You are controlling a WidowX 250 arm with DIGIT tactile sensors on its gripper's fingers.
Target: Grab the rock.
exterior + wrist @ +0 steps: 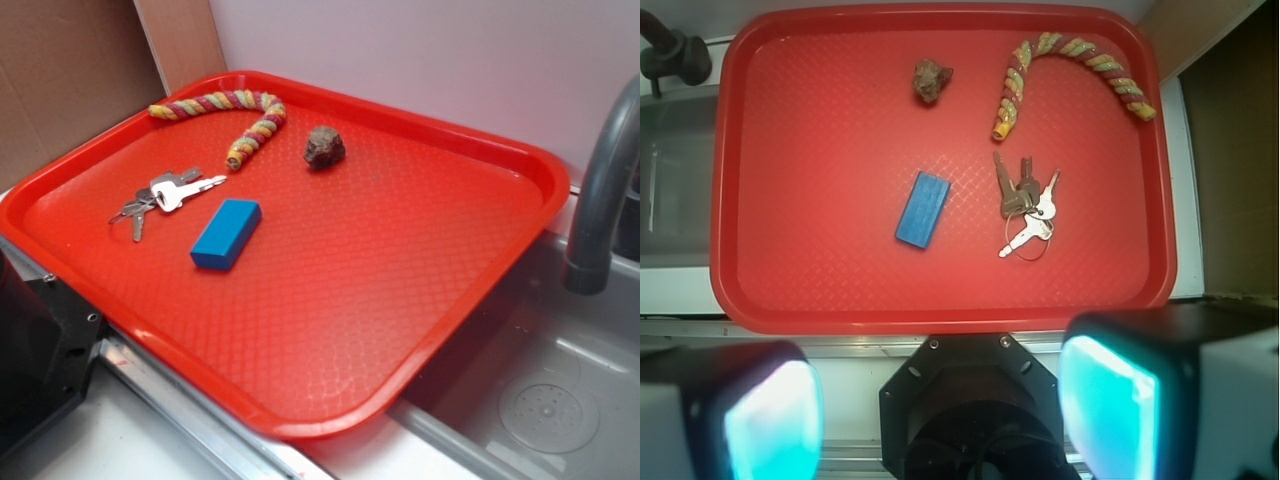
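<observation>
A: Progress check; where's the rock?

B: Upper middle of the wrist frame, upper centre of the exterior view; lying loose on the red tray, nothing touching it; rope toy just to its right in the wrist frame, blue block below it, keys right of the block.

A: Gripper?

B: Only in the wrist view, bottom of frame; jaws spread wide, nothing between them; the two pads sit at the lower corners, well short of the rock, off the tray's near edge.

A: So nothing done?

B: My read: no; grasp not started; approach, descent over the rock, closing and lift all left.

A: Risks?

B: Rock is lumpy; may slip; block and rope are clear enough of it.
</observation>
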